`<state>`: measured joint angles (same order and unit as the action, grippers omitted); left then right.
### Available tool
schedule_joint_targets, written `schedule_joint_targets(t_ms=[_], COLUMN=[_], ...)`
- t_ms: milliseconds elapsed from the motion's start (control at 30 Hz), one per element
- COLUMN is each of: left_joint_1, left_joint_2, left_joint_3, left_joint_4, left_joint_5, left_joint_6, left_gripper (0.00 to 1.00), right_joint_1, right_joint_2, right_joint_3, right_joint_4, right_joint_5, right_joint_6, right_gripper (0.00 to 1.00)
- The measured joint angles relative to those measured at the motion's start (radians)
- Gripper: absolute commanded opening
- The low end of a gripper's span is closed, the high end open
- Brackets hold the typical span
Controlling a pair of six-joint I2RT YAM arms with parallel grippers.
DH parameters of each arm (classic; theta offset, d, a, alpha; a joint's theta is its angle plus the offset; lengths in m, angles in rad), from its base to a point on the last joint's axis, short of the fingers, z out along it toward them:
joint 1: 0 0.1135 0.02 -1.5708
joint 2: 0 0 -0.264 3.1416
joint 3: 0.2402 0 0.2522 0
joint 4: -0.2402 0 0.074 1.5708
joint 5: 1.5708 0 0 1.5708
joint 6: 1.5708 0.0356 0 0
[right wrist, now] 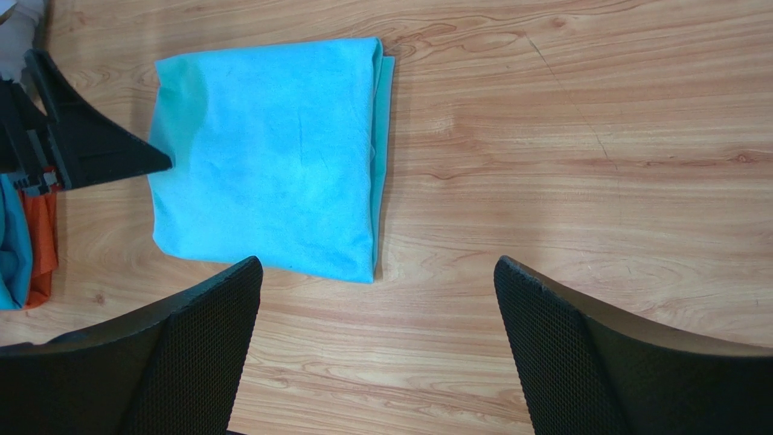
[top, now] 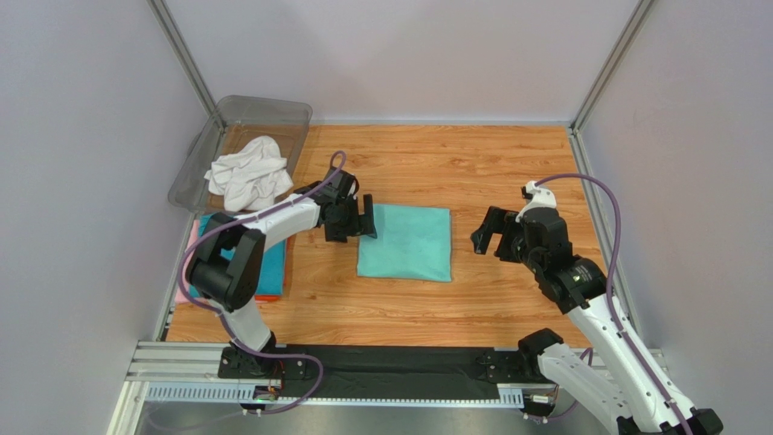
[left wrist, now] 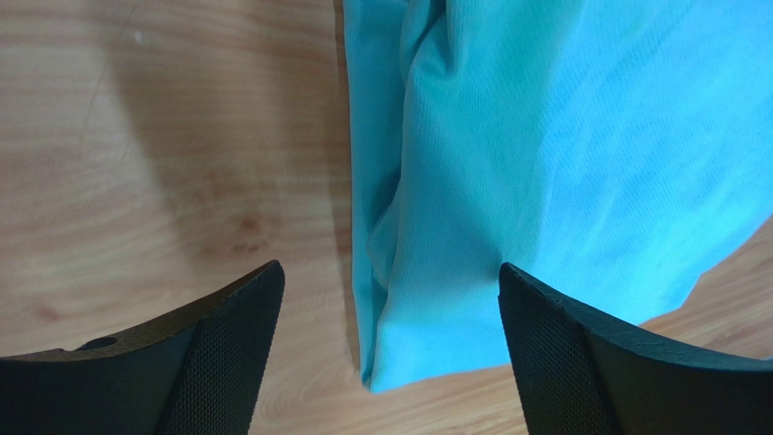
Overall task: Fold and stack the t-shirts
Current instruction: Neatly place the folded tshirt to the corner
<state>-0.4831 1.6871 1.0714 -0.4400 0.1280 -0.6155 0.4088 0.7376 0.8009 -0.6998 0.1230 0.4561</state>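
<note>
nearest us, the right gripper (top: 485, 236) hovers over the bare desk (top: 508, 299), its jaws spread wide and holding nothing, a little to the right of the mint green t-shirt (top: 408, 243). that tee lies folded into a flat square in the middle of the desk. the left gripper (top: 366, 221) sits at the tee's left edge with its jaws also apart. the edge and one corner show between them, not pinched.

we judge the cloth light, soft and limp. it will likely sag and come unfolded if lifted by a single layer, and it may slide on the smooth wood. so we would pinch all the layers together at the thick folded edge, with support on the opposite side if possible.

level with it on the left lies a stack with a teal-blue t-shirt (top: 270, 263) on top. farthest off, a white t-shirt (top: 247, 174) lies crumpled in the clear bin (top: 272, 111), not yet folded.
</note>
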Motion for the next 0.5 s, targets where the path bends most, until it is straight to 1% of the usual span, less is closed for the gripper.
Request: schedule_joint_targets(t_ms=[67,100,133,167,200,233,267,300,400,467,500], left_joint_1=[0.002,0.003,0.005,0.006,0.006,0.007,0.008,0.008,0.008,0.005,0.002], left_joint_2=[0.067,0.095,0.114,0.132,0.137,0.144,0.151,0.158,0.17,0.175,0.177], left_joint_3=[0.039,0.052,0.06,0.07,0.076,0.082,0.085,0.089,0.094,0.097,0.098], left_joint_4=[0.009,0.013,0.015,0.012,0.016,0.018,0.022,0.023,0.033,0.039,0.041], left_joint_5=[0.01,0.016,0.021,0.029,0.033,0.037,0.043,0.048,0.068,0.073,0.073], left_joint_6=[0.002,0.003,0.0,0.002,0.003,0.003,0.003,0.003,0.001,0.001,0.0], left_gripper=[0.83,0.73,0.69,0.69,0.64,0.61,0.6,0.55,0.55,0.48,0.48], right_joint_1=[0.0,0.0,0.0,0.0,0.0,0.0,0.0,0.0,0.0,0.0,0.0], right_joint_2=[0.012,0.02,0.026,0.03,0.032,0.032,0.032,0.032,0.032,0.032,0.032], right_joint_3=[0.0,0.0,0.0,0.0,0.0,0.0,0.0,0.001,0.003,0.003,0.003], right_joint_4=[0.0,-0.001,-0.001,-0.001,-0.002,-0.001,0.0,0.0,0.001,0.002,0.002], right_joint_5=[-0.003,-0.005,-0.006,-0.008,-0.01,-0.016,-0.021,-0.029,-0.042,-0.047,-0.05], right_joint_6=[-0.01,-0.014,-0.019,-0.023,-0.027,-0.032,-0.036,-0.039,-0.047,-0.053,-0.056], right_gripper=[1.0,1.0,1.0,1.0,1.0,1.0,1.0,1.0,1.0,1.0,1.0])
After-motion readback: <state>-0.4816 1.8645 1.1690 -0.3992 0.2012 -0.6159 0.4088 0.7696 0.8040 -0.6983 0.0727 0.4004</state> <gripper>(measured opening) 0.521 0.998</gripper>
